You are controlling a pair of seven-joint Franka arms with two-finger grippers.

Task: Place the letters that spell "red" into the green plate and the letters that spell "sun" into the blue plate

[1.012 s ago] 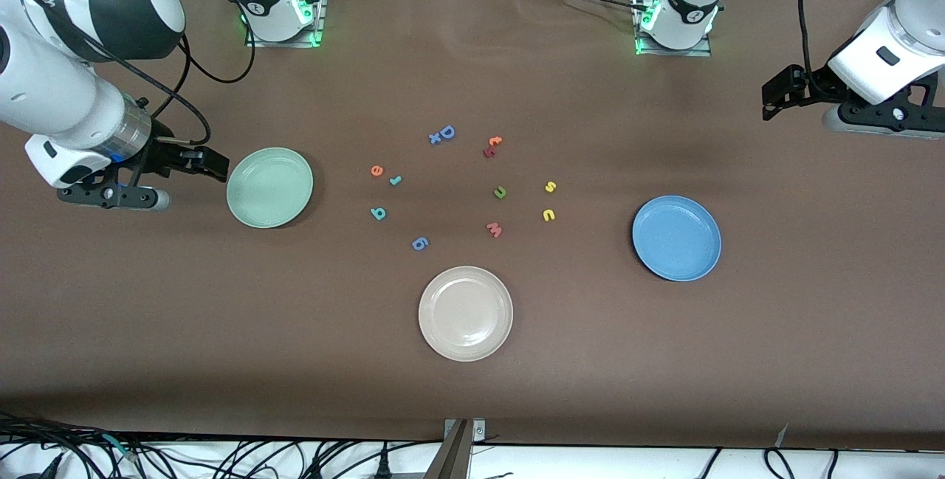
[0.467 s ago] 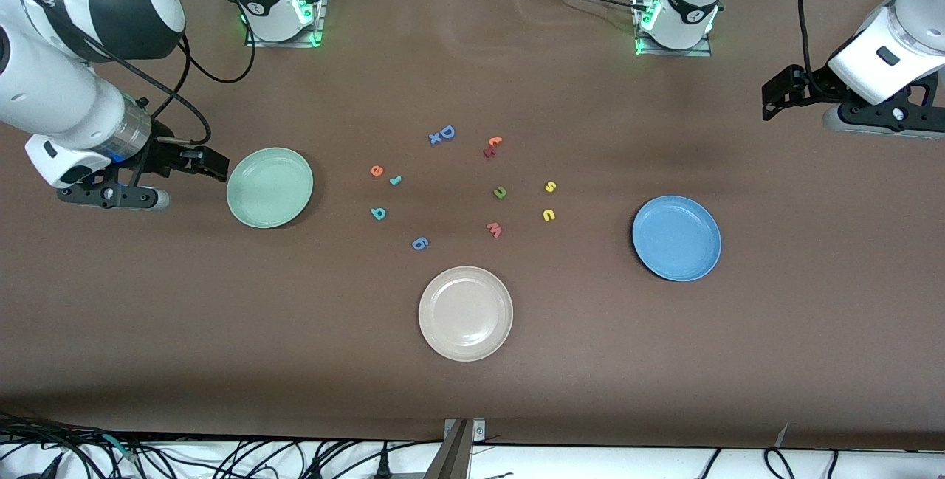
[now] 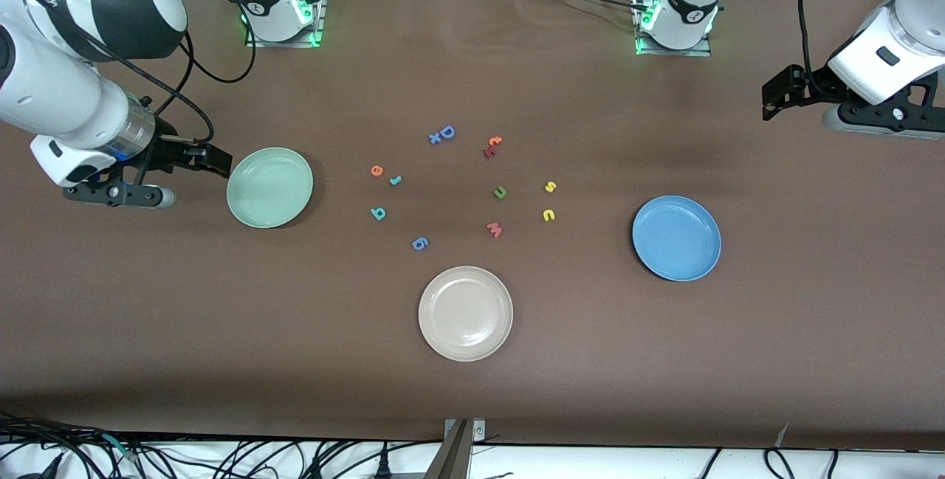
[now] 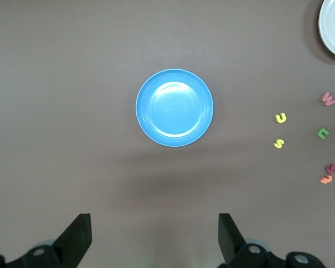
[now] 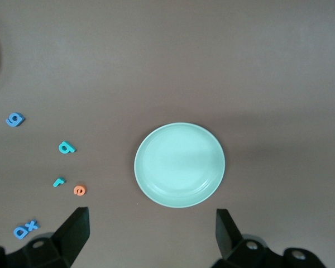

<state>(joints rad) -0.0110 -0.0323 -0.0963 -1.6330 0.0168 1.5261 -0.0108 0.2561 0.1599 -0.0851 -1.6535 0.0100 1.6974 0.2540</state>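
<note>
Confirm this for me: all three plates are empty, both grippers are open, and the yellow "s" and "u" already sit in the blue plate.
Not quite. The yellow "s" and "u" lie on the bare table, beside the blue plate, as the front view shows. The rest holds: the blue plate, green plate and beige plate are empty, and the left gripper and right gripper are open.

Around a plain beige plate (image 3: 466, 313): mint-green plate (image 3: 269, 187), blue plate (image 3: 676, 238), orange e (image 3: 377, 170), teal d (image 3: 379, 213), yellow s (image 3: 550, 187), brown table (image 3: 664, 361).
</note>
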